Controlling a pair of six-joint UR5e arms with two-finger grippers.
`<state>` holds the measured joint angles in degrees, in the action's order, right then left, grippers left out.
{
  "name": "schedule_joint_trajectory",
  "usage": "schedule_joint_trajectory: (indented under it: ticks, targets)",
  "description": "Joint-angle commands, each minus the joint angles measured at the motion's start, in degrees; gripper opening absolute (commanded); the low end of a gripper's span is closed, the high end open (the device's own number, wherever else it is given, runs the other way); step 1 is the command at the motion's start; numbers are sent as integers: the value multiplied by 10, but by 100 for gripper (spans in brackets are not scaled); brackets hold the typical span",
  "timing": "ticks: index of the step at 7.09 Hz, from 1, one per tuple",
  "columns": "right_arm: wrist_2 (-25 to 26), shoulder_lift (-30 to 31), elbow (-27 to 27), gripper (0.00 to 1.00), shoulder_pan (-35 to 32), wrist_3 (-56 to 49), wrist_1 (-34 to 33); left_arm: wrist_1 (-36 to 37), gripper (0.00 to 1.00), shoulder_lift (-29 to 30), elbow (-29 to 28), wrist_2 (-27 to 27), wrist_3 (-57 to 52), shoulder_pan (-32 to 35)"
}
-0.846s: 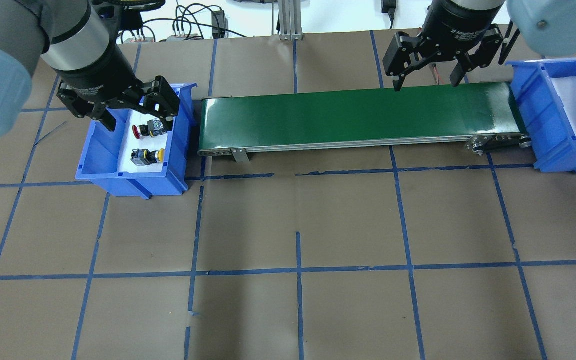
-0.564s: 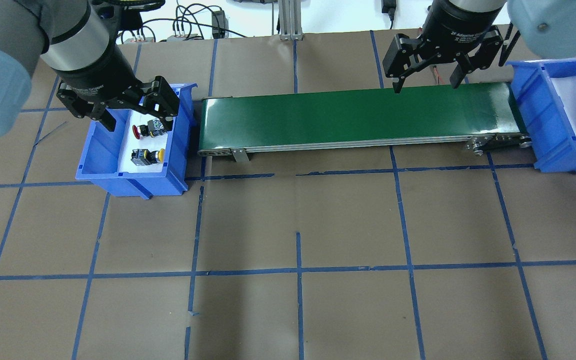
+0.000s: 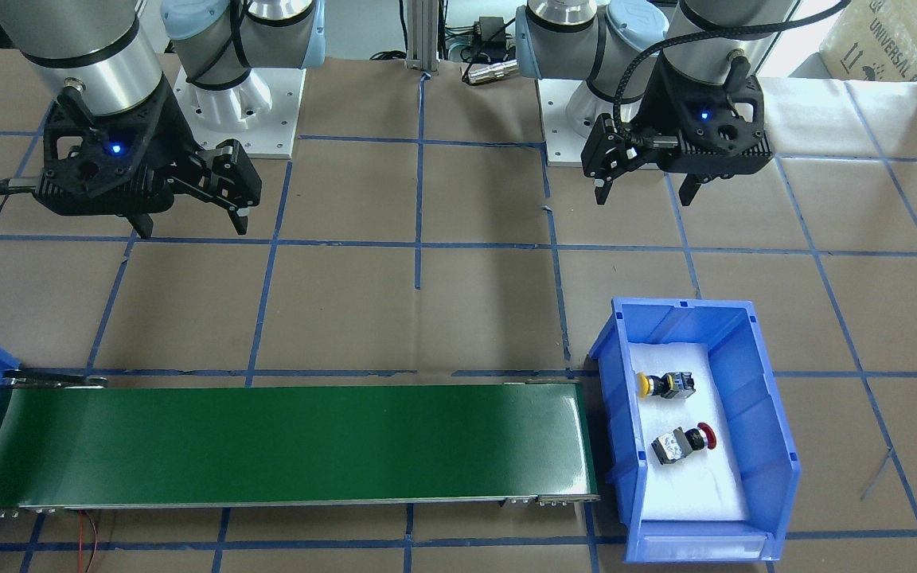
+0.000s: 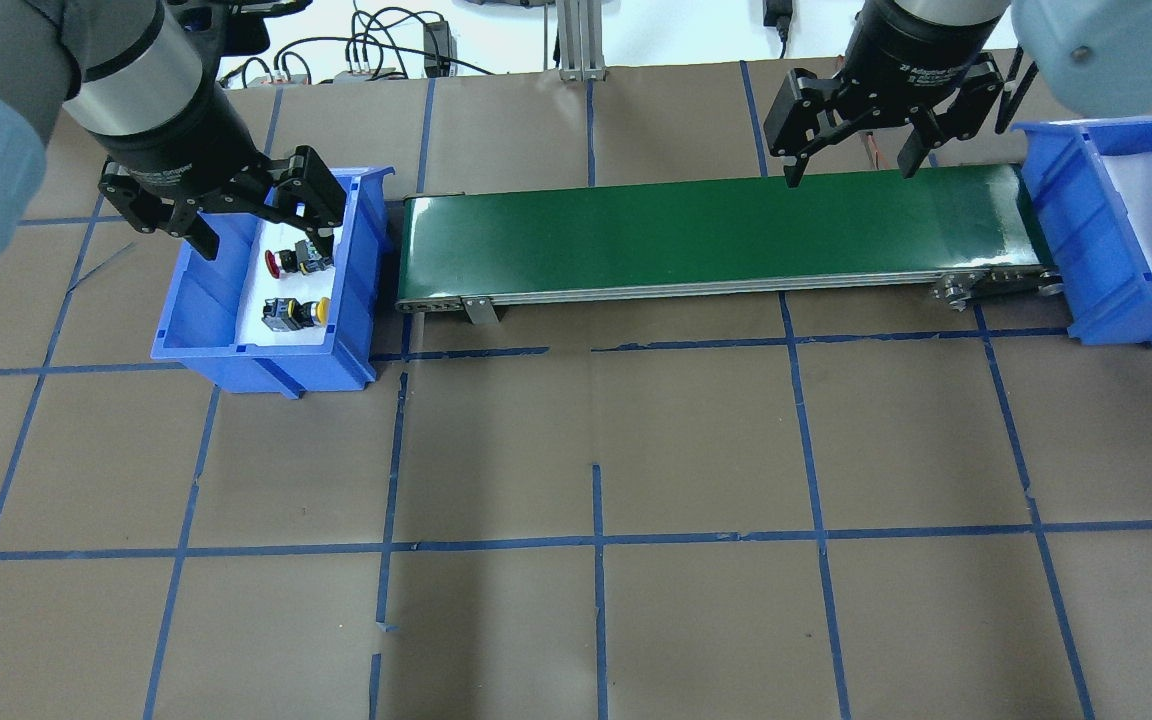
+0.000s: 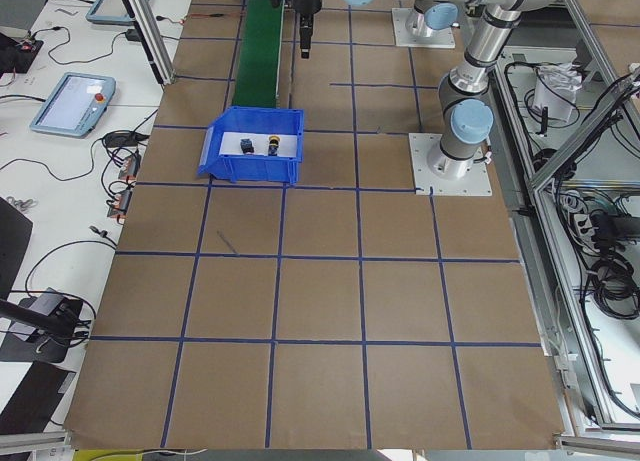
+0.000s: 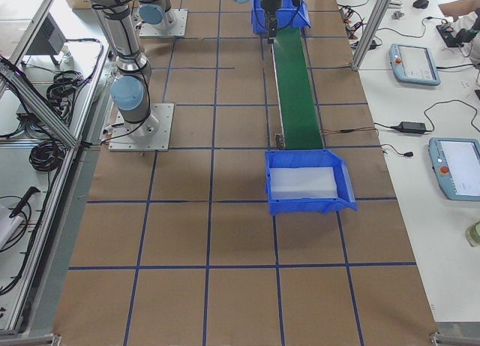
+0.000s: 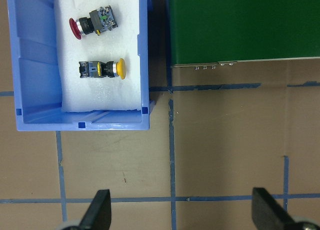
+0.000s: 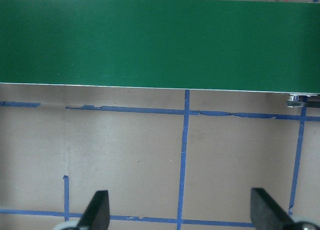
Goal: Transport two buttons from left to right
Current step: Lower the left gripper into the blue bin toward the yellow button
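The red button (image 4: 282, 262) and the yellow button (image 4: 298, 313) lie on their sides on white foam in the blue bin (image 4: 204, 300) at the left end of the conveyor. They also show in the front view, red (image 3: 685, 442) and yellow (image 3: 665, 384), and in the left wrist view, red (image 7: 92, 24) and yellow (image 7: 102, 69). My left gripper (image 4: 264, 238) hangs open and empty well above the table in front of the bin; it shows in the front view (image 3: 643, 195) too. My right gripper (image 4: 849, 170) is open and empty above the table in front of the belt.
A green conveyor belt (image 4: 716, 235) runs between the left bin and a second blue bin (image 4: 1066, 210) with a bare white foam liner at the right end. Brown table paper with blue tape lines (image 4: 596, 540) lies in front.
My left gripper has shifted a little back and to the left over the table in front of the bin. My right gripper has barely moved. Both buttons lie where they were.
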<state>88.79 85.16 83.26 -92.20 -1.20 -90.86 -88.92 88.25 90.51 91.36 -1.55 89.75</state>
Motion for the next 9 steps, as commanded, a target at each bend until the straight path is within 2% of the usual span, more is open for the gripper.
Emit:
schedule_joint_trajectory:
  ticks: [1, 3, 5, 6, 8, 9]
  targets:
    - [1, -1, 1, 100, 2, -5, 1, 5, 100, 10, -6, -4, -67, -36]
    - [0, 4, 0, 100, 1, -5, 2, 26, 100, 54, -10, -14, -159, -70]
    - [-1, 0, 0, 100, 0, -4, 0, 116, 100, 129, -10, -14, -263, -74]
    - [-2, -3, -3, 100, 1, -6, -5, 140, 100, 166, -10, -14, -340, -81]
    - [-16, -4, -6, 100, 2, -5, 0, 153, 100, 203, -10, -13, -498, -88]
    - [-15, -1, 0, 100, 2, -5, 2, 206, 100, 227, 3, -8, -552, -89]
